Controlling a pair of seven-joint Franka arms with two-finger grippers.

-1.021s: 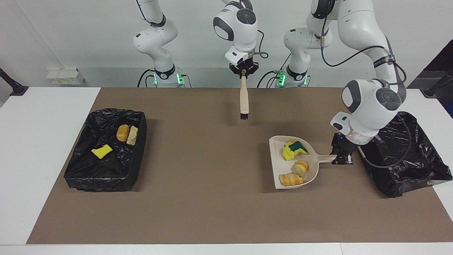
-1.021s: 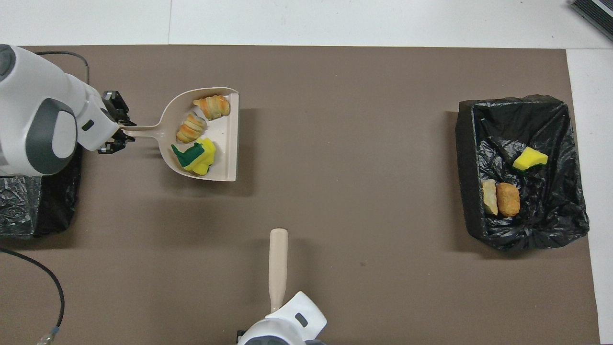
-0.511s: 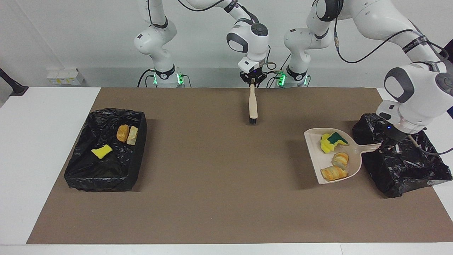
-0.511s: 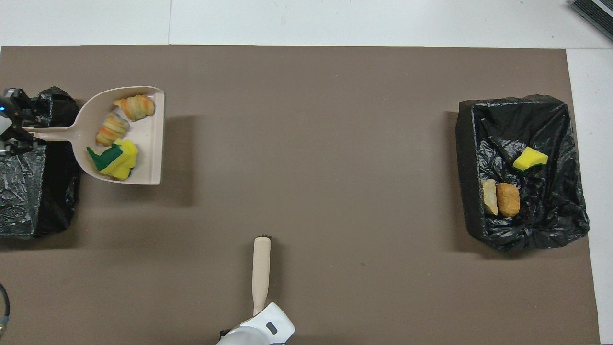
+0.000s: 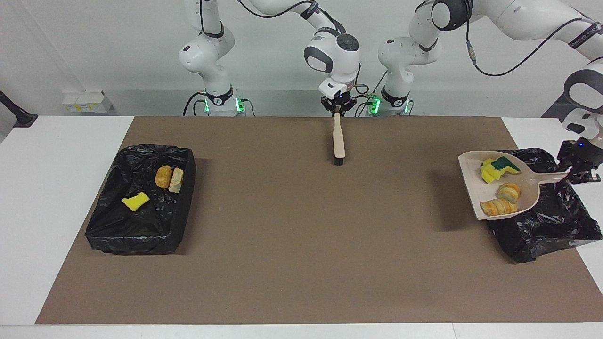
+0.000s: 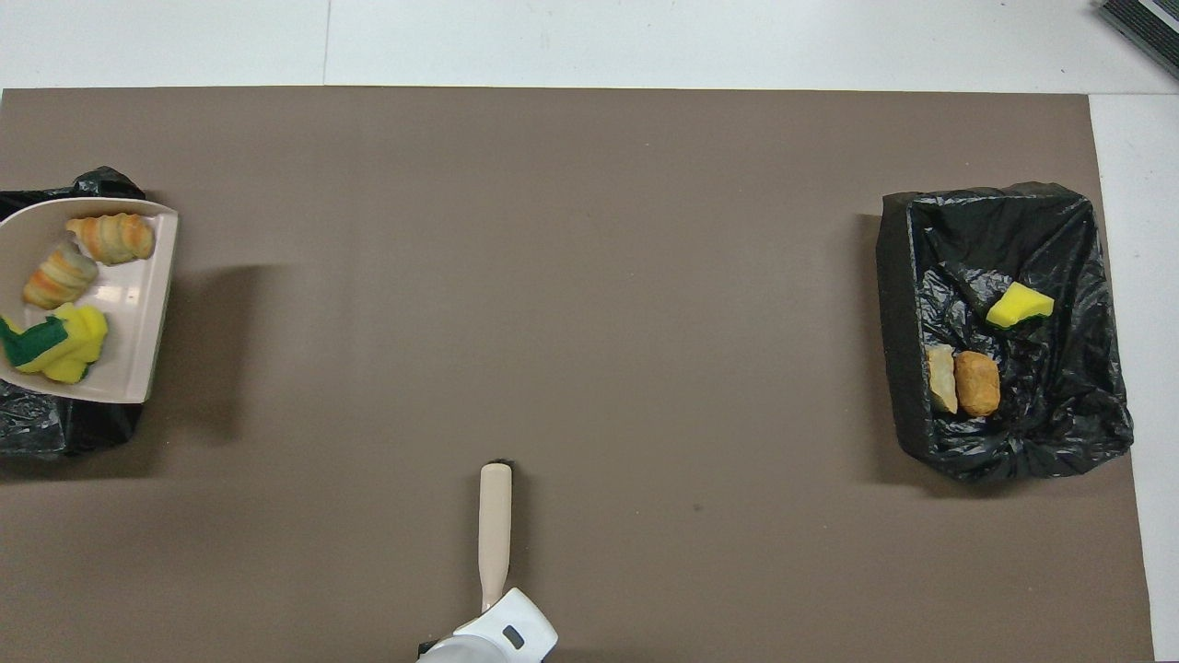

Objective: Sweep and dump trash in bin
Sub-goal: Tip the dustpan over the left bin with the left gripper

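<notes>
My left gripper [image 5: 577,172] is shut on the handle of the beige dustpan [image 5: 473,186] and holds it raised over the edge of the black-lined bin [image 5: 556,226] at the left arm's end. The pan carries trash: a yellow-green sponge [image 5: 494,169] and two croissant pieces [image 5: 509,190] [image 5: 498,207]. In the overhead view the pan [image 6: 129,313], sponge [image 6: 55,341] and croissants [image 6: 110,237] [image 6: 60,274] show at the edge; the left gripper is out of that view. My right gripper [image 5: 336,109] is shut on the beige brush [image 5: 338,141], bristles down, over the mat's robot-side middle.
A second black-lined bin [image 5: 141,235] stands at the right arm's end and holds a yellow sponge [image 5: 135,201], a brown bread piece [image 5: 163,176] and a pale piece [image 5: 176,180]. A brown mat [image 5: 282,235] covers the table. The brush also shows in the overhead view [image 6: 495,525].
My left gripper has carried the loaded dustpan toward the left arm's end and lifted it over the bin's edge. My right gripper has lowered the brush toward the mat.
</notes>
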